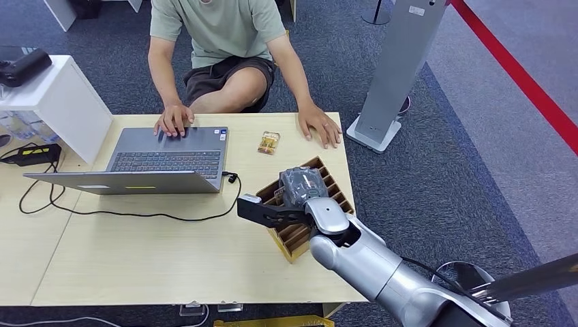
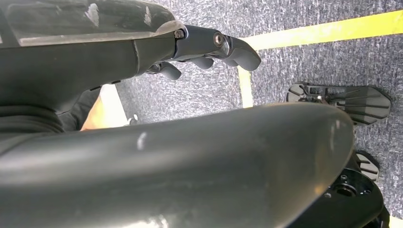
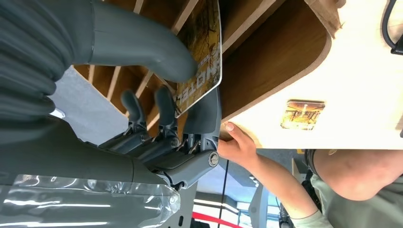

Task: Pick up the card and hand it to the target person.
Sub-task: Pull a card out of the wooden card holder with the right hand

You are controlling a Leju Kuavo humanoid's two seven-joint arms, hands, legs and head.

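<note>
Your right hand [image 3: 157, 102] pinches the card [image 3: 202, 57] between thumb and fingers, inside the slotted wooden holder [image 1: 335, 187] on the table [image 1: 136, 252]. Your left hand [image 2: 209, 45] holds nothing — fingers loosely curled above the carpet. A second card [image 1: 268, 142] lies near the person's hand [image 1: 319, 126].

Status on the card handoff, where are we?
Done: the right hand has reached into the slotted wooden card rack. In hand: its thumb and fingers pinch a gold-printed card, which sits low among the rack's dividers. Left: lift it clear and pass it to the person in the green shirt, whose hands rest on the grey laptop and the table.
</note>
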